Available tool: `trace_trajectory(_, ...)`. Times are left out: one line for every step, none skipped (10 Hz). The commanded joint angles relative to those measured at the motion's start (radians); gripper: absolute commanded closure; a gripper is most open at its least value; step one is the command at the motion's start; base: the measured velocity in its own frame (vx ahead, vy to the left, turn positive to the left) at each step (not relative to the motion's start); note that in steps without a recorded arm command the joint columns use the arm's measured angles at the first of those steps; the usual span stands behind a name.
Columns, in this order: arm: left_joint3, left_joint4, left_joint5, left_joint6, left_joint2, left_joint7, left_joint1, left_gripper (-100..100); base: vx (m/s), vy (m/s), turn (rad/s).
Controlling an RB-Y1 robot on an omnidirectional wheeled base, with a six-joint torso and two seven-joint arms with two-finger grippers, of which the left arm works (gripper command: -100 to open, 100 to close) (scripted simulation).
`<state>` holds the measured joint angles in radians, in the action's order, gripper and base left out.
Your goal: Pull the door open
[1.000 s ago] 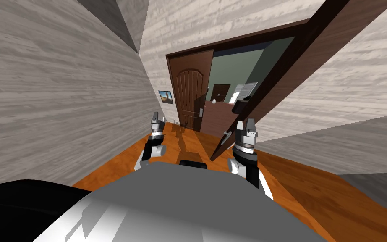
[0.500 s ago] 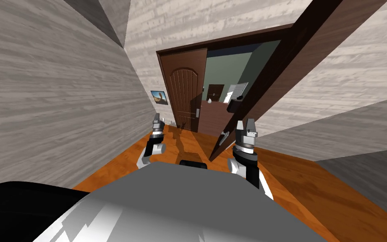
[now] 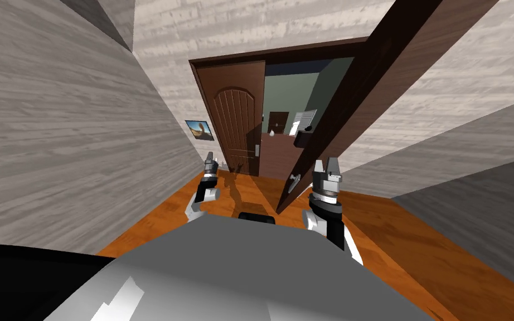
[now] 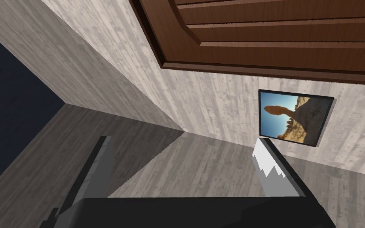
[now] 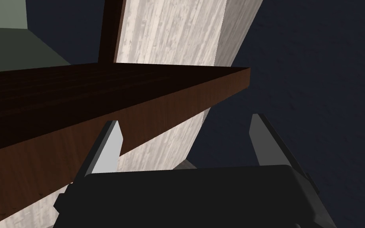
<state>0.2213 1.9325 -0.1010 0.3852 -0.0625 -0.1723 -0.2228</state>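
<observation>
The door (image 3: pixel 356 111) is dark brown wood with thin lines in it. It stands swung open toward us. In the head view it looks like a long, flat slab that slants from the upper right of the frame down to the middle. A small grey handle (image 3: pixel 293 181) sits low on its near edge.

Our right pincer (image 3: pixel 326 165) is in the middle of the frame, just to the right of that handle. Its two thin grey blades are spread wide and there is nothing between them. In the right wrist view one blade crosses in front of the door's sharp brown edge. We cannot tell if it touches the wood.

Our left pincer (image 3: pixel 210 159) is left of the middle, well apart from the door. Its blades are spread wide too and hold nothing.

Past the open door we see a green wall (image 3: pixel 292 92). Beside the gap stands a second brown door (image 3: pixel 238 128) with a rounded top panel and straight ribs. A small framed picture (image 3: pixel 199 130) of a tan rock and blue sky hangs to its left. The walls (image 3: pixel 55 139) are pale grey with streaks. The floor (image 3: pixel 395 239) is shiny orange wood.
</observation>
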Motion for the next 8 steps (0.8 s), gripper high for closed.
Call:
trace_trajectory(0.019,-0.036,0.001,-0.006,0.000,-0.007,0.019,-100,0.088,0.031,-0.199)
trace_trajectory(0.033,-0.065,0.000,-0.005,-0.002,-0.010,0.036,-100,0.096,0.021,-0.199)
trace_trajectory(0.047,-0.093,0.000,-0.005,-0.004,-0.014,0.053,-100,0.106,0.010,-0.177)
trace_trajectory(0.047,-0.095,0.000,-0.005,-0.004,-0.014,0.053,-100,0.069,0.015,-0.053)
trace_trajectory(0.061,-0.125,0.000,-0.005,-0.006,-0.017,0.069,-100,0.054,0.021,-0.128)
trace_trajectory(0.076,-0.155,-0.001,-0.005,-0.007,-0.021,0.086,-100,0.074,0.030,-0.217)
trace_trajectory(0.090,-0.183,-0.001,-0.005,-0.008,-0.025,0.103,-100,0.079,0.032,-0.231)
trace_trajectory(0.105,-0.211,-0.001,-0.004,-0.009,-0.028,0.121,-100,0.093,0.027,-0.195)
